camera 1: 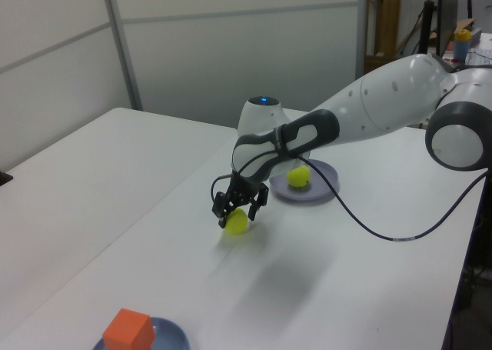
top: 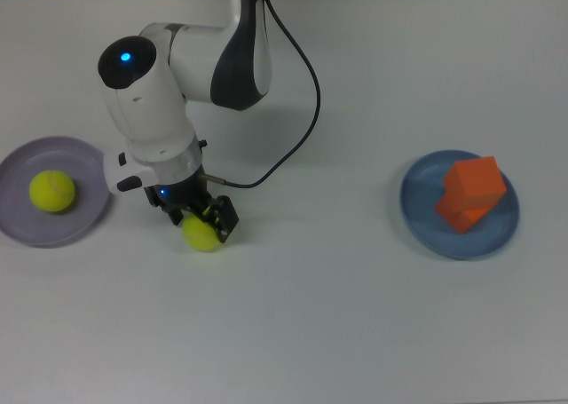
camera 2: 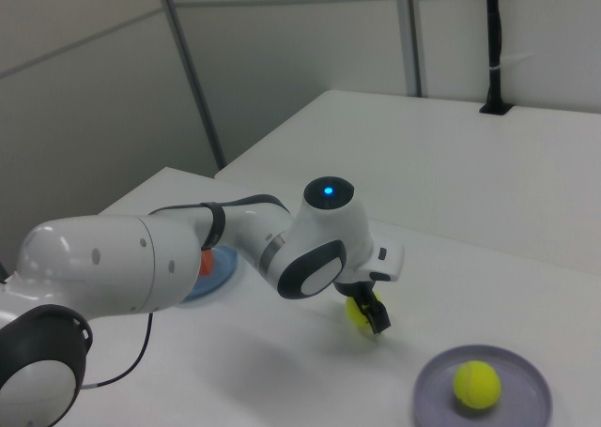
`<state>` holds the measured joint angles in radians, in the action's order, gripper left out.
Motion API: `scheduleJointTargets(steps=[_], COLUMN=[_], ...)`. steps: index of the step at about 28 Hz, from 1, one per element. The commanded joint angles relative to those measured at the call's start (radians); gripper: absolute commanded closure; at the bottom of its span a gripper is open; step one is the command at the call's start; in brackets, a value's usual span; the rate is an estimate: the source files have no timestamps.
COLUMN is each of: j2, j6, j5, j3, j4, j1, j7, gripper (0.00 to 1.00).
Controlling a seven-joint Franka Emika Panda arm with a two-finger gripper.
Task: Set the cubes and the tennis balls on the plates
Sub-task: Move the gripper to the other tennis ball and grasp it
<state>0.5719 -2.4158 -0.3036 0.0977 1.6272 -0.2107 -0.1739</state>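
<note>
Gripper (top: 201,219) down at the table (top: 319,315), fingers spread apart and straddling the loose ball (top: 202,233), one finger on each side of it; whether the pads touch the ball cannot be told. Ball resting on the table right under the gripper, partly hidden by it in the top view and the right view (camera 2: 358,312). In the left view, gripper (camera 1: 239,208) directly over the ball (camera 1: 236,222).

To the top view's left of the gripper, near: lavender plate (top: 82,217) with the second ball (top: 51,191) on it. In the right view, that plate (camera 2: 526,389) lies below and to the right view's right of the gripper (camera 2: 368,312).

Well apart to the top view's right: blue plate (top: 417,200) carrying both cubes (top: 473,193), one stacked askew on the other. Black cable (top: 306,111) looping from the wrist behind the gripper.
</note>
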Motion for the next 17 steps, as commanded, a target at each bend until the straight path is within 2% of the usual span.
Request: scheduleJointTargets(steps=[1, 2, 3, 5, 6, 7, 11, 17], j2=[0.013, 0.013, 0.011, 0.010, 0.006, 0.003, -0.030, -0.093], j6=[-0.058, -0.059, -0.059, -0.059, -0.059, -0.057, -0.051, 0.024], j5=[0.027, 0.027, 0.026, 0.024, 0.023, 0.023, 0.021, 0.021], j3=[0.001, 0.001, 0.001, 0.001, 0.001, 0.001, 0.010, 0.026], j4=[-0.004, -0.004, -0.004, -0.004, -0.004, -0.004, -0.001, -0.001], j1=[-0.012, -0.012, -0.012, -0.010, -0.009, -0.006, 0.000, 0.066], j7=[-0.039, -0.039, -0.038, -0.038, -0.039, -0.039, -0.036, -0.038], gripper=[0.28, 0.37, 0.58, 0.82, 0.93, 1.00, 1.00, 1.00])
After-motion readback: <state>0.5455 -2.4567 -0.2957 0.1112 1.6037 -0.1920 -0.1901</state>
